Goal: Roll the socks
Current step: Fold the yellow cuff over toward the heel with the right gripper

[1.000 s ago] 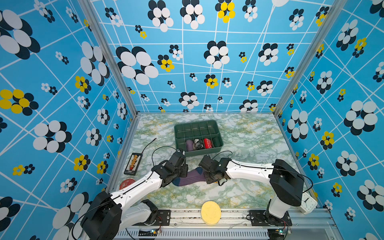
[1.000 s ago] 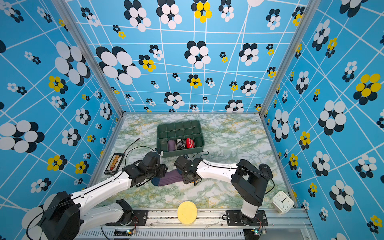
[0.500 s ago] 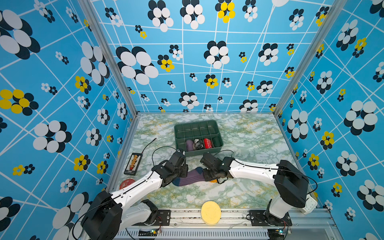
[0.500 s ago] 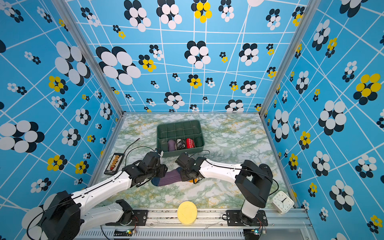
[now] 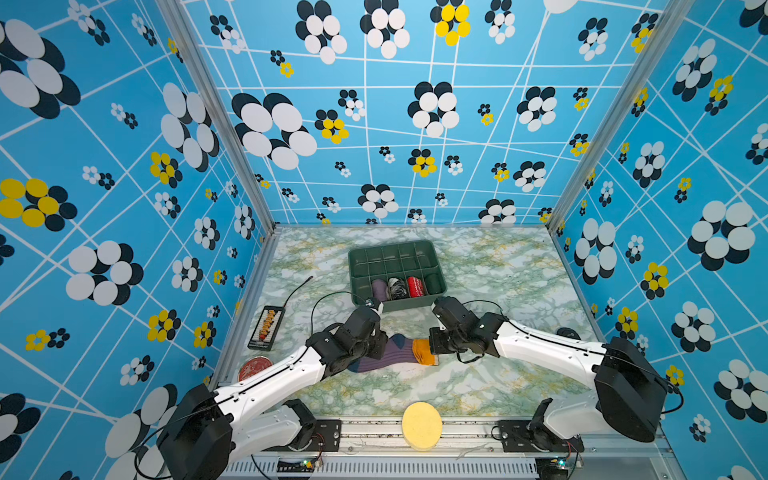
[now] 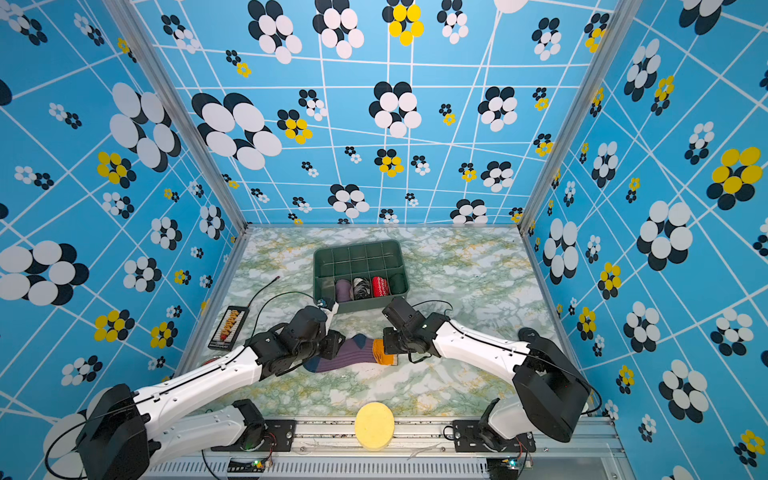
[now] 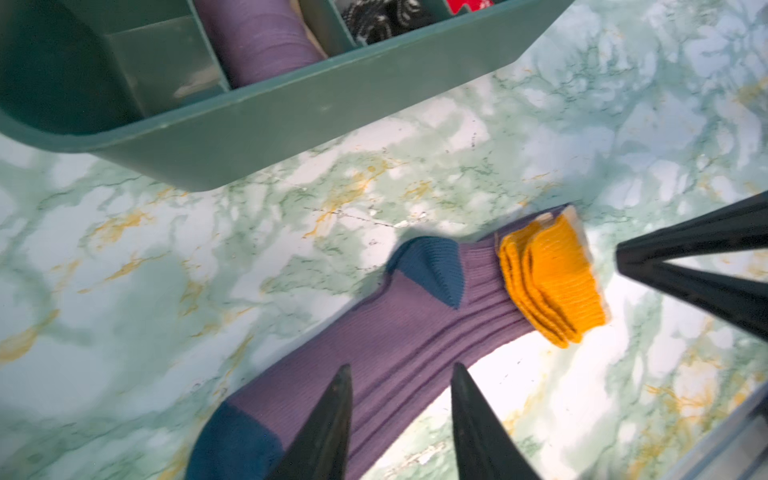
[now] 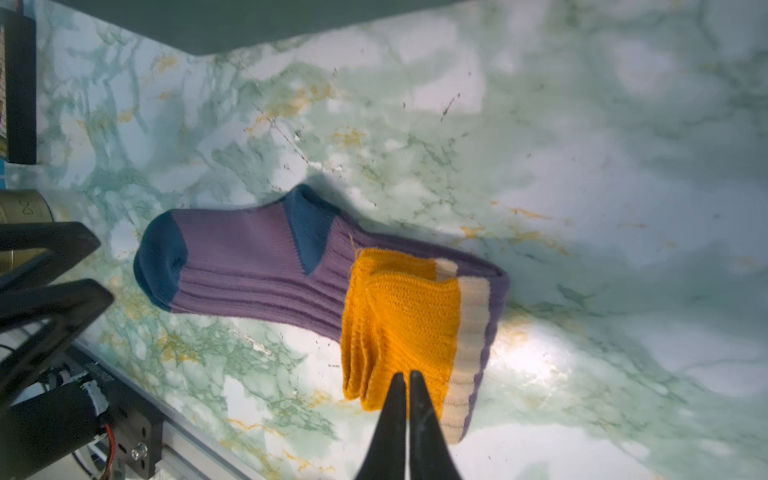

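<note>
the right gripper (image 8: 404, 374) is clenched, its tips meeting over the folded orange cuff of the socks (image 8: 249, 266); whether any knit is caught between them i cannot tell. the left gripper (image 7: 401, 370) is released, jaws apart above the purple foot near the blue toe. the socks lie flat on the marble table (image 5: 478, 382) between both arms, near the green tray (image 5: 397, 308) beyond. its near row holds a purple roll (image 5: 379, 289), a black-and-white bundle (image 5: 397, 288) and a red bundle (image 5: 415, 286).
</note>
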Robot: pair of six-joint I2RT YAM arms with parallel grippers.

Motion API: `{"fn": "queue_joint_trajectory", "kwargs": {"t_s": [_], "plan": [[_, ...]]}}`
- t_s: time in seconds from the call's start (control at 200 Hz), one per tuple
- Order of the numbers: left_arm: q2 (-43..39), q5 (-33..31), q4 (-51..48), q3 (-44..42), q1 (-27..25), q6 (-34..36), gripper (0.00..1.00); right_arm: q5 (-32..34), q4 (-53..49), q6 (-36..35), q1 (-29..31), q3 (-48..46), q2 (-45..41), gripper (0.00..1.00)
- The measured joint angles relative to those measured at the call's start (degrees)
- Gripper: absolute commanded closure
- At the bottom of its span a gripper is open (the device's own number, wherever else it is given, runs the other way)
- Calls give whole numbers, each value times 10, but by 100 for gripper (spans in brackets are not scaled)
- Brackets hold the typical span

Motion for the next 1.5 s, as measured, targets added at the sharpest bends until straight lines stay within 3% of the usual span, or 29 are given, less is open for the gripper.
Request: {"fn": "queue_joint_trajectory", "kwargs": {"t_s": [0.335,0.42,0.635,0.995,1.224,1.499], "plan": [[109,1,25,59,-62,0,70,-91,61,18,0,-28,30,95],[122,1,29,66,-66,-2,79,-104,77,24,0,-28,43,96],[130,8,34,76,-66,-3,89,-116,95,30,0,-29,70,97],[130,17,35,77,-82,-2,95,-135,133,41,-4,-29,106,96],[125,17,42,77,-92,-4,96,-137,124,42,-16,-37,49,86],[126,16,57,77,-93,-6,97,-109,100,35,-41,-37,-7,89]]}}
